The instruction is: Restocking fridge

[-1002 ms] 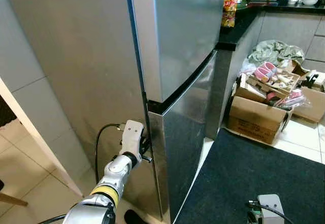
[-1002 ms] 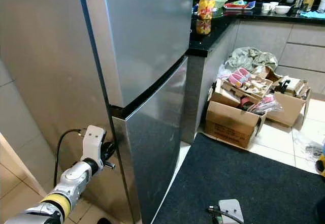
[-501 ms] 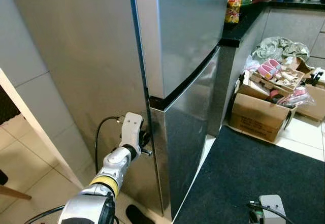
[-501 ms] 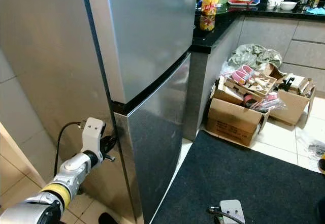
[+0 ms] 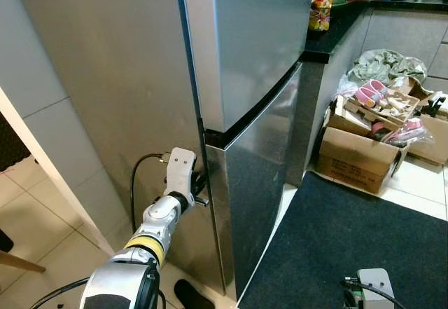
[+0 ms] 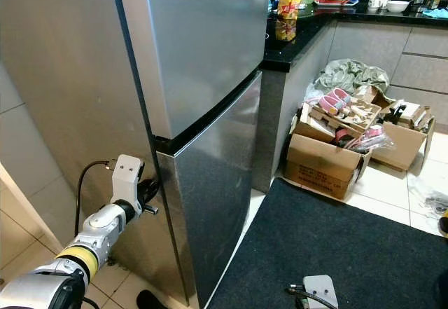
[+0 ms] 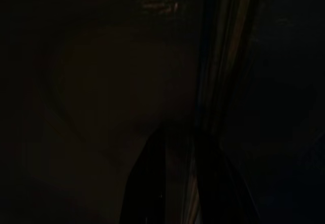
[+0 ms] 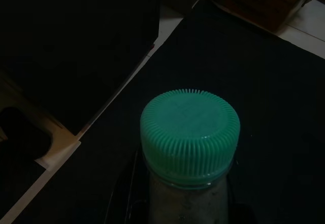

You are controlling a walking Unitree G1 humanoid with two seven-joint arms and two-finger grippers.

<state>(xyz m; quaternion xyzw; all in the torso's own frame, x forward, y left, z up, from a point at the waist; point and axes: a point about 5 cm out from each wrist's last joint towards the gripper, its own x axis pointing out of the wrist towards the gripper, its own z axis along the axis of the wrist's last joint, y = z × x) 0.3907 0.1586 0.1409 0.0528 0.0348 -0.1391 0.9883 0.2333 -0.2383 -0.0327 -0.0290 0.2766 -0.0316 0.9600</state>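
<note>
Two doors on a stainless fridge (image 5: 252, 57), both closed, set against a black counter (image 5: 336, 32). Left gripper (image 5: 199, 191) raised at the opening-side edge of the lower door (image 5: 255, 183), right at the seam below the upper door; fingers (image 7: 147, 183) dim in the left wrist view, slightly parted beside the door edge, gripping nothing visible. Right gripper (image 8: 183, 203) low over a dark mat (image 5: 350, 246), closed around a bottle with a green ribbed cap (image 8: 189, 137). Cardboard boxes (image 5: 357, 158) of clutter beside the counter on the tiled floor.
</note>
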